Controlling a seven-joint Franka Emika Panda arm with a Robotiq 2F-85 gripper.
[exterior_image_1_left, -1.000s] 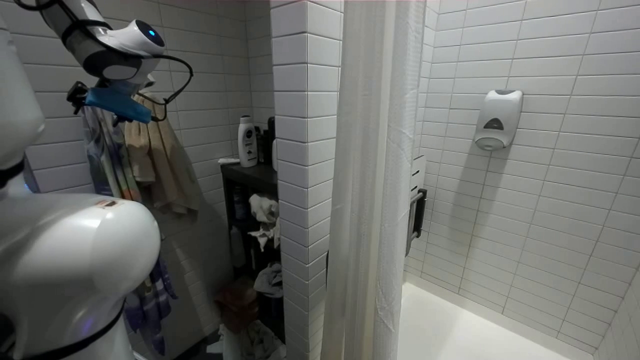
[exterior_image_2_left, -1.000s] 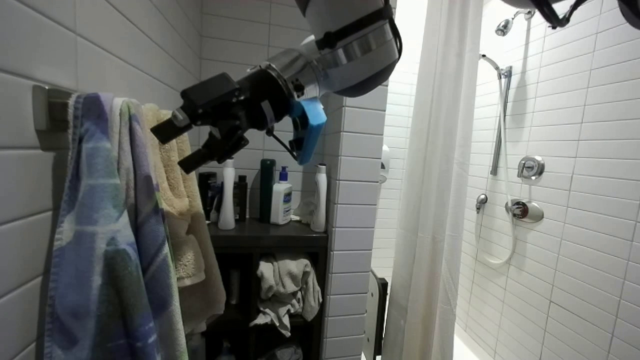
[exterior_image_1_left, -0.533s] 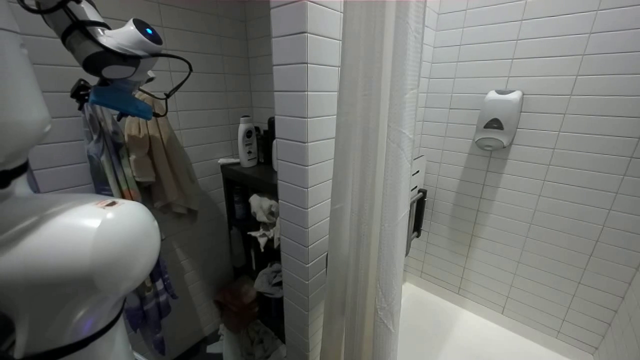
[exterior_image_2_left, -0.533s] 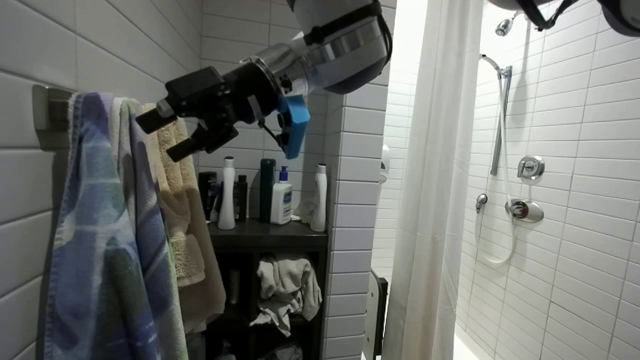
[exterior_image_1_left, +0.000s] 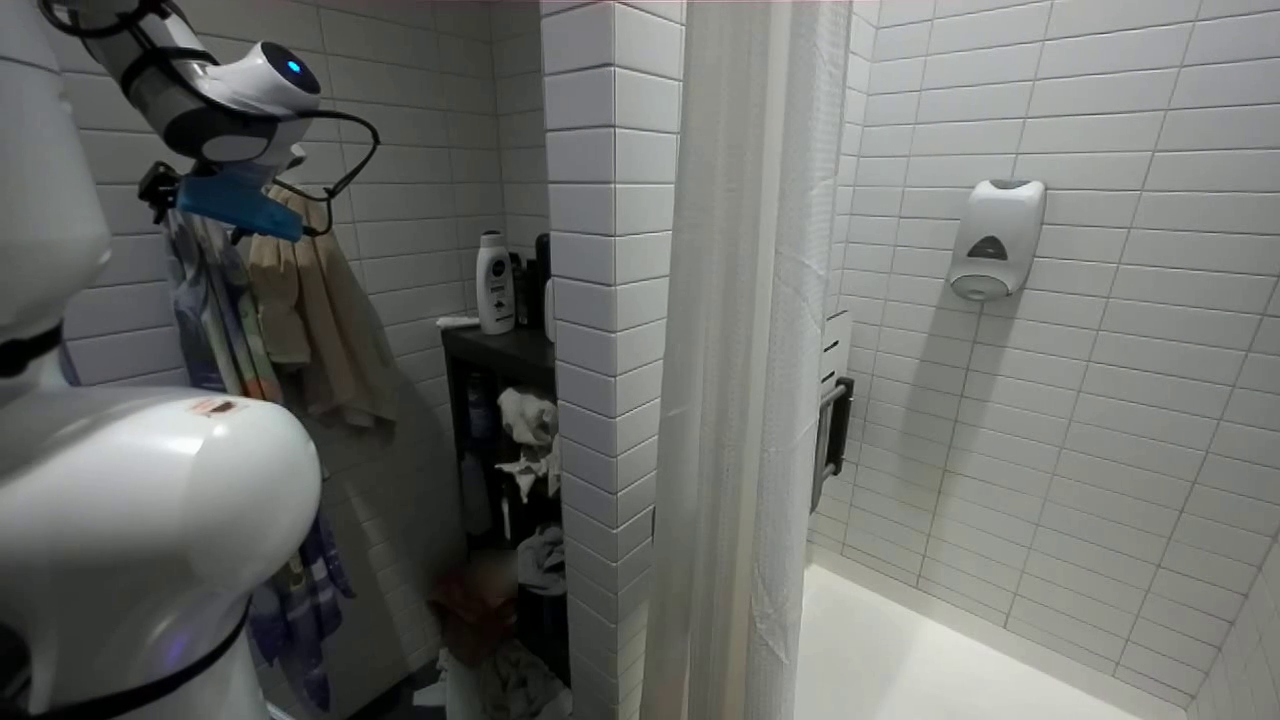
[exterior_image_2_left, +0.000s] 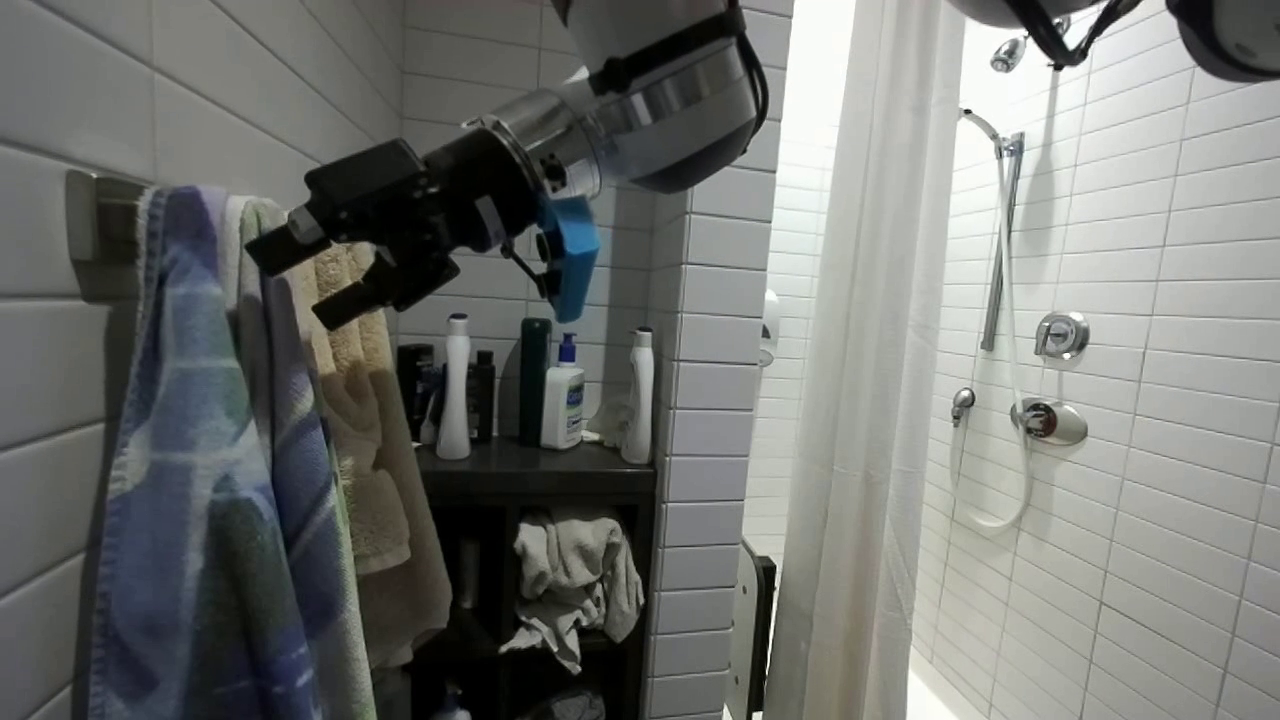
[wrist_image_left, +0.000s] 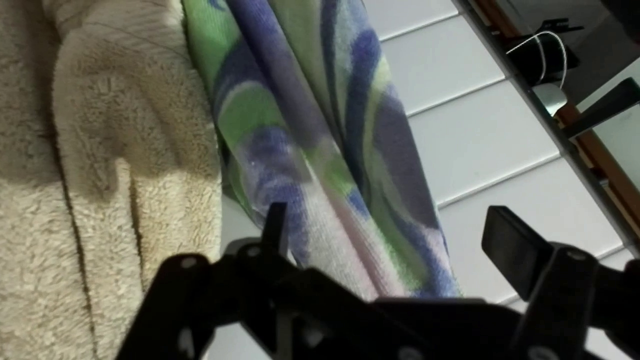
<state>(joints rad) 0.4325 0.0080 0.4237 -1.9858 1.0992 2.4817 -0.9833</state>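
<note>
Gripper (exterior_image_2_left: 295, 283): wide, nothing held | Patterned towel (wrist_image_left: 320, 150), tan towel (wrist_image_left: 135, 150): hanging, ungripped | Progress, as judged: approach nearly complete; grasp not yet made

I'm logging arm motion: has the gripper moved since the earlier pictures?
Yes: in an exterior view, the gripper has shifted leftward in the picture, nearer the metal towel bar.

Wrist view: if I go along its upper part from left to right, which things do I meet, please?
The beige towel, the blue, purple and green patterned towel, the white wall tiles, the thin white cord.
</note>
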